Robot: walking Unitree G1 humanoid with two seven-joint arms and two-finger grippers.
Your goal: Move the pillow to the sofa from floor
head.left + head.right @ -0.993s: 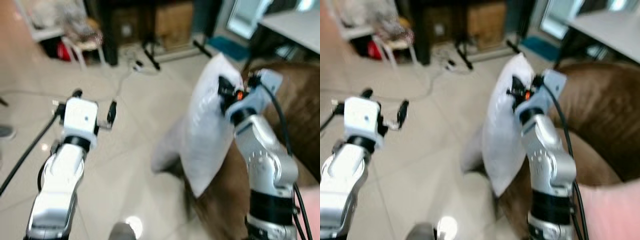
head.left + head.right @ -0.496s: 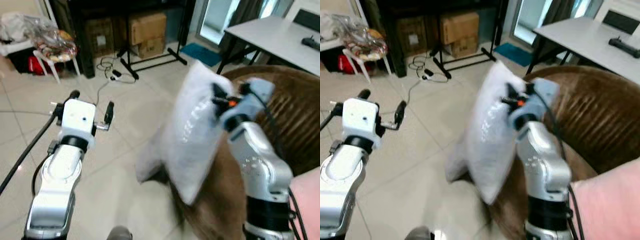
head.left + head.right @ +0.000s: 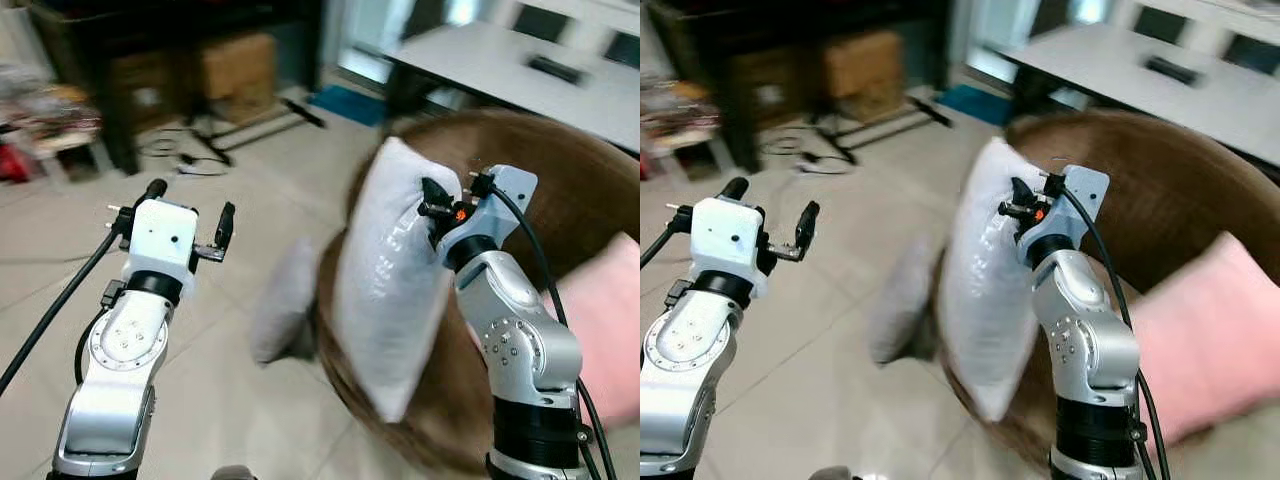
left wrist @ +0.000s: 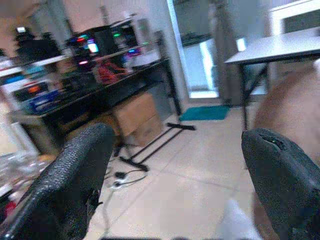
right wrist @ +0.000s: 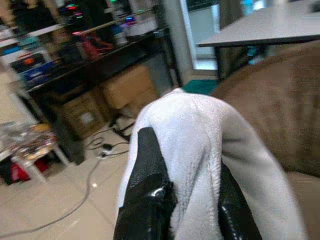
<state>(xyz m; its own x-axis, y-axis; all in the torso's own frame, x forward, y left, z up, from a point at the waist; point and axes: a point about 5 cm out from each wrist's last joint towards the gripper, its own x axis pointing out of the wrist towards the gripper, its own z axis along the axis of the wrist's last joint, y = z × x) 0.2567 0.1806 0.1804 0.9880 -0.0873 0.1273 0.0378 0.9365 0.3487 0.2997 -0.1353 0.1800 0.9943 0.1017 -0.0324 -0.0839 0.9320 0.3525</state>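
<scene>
A white pillow (image 3: 385,290) hangs upright in the air, pinched at its top corner by my right gripper (image 3: 432,205), which is shut on it. In the right wrist view the pillow (image 5: 200,150) bulges between the two black fingers (image 5: 147,190). It hangs just in front of the brown sofa (image 3: 560,190), over the sofa's near edge. My left gripper (image 3: 190,215) is held up over the floor to the left, open, with nothing between its fingers (image 4: 75,175).
A pink cushion (image 3: 605,320) lies on the sofa at the right. A second grey-white pillow (image 3: 280,300) rests on the tiled floor against the sofa's front. Behind are a white table (image 3: 500,70), cardboard boxes (image 3: 235,65), a stand and cables.
The camera has turned right, so more of the sofa and the pink cushion show. My right gripper still holds the pillow, which now hangs nearer over the sofa. The left arm keeps its pose.
</scene>
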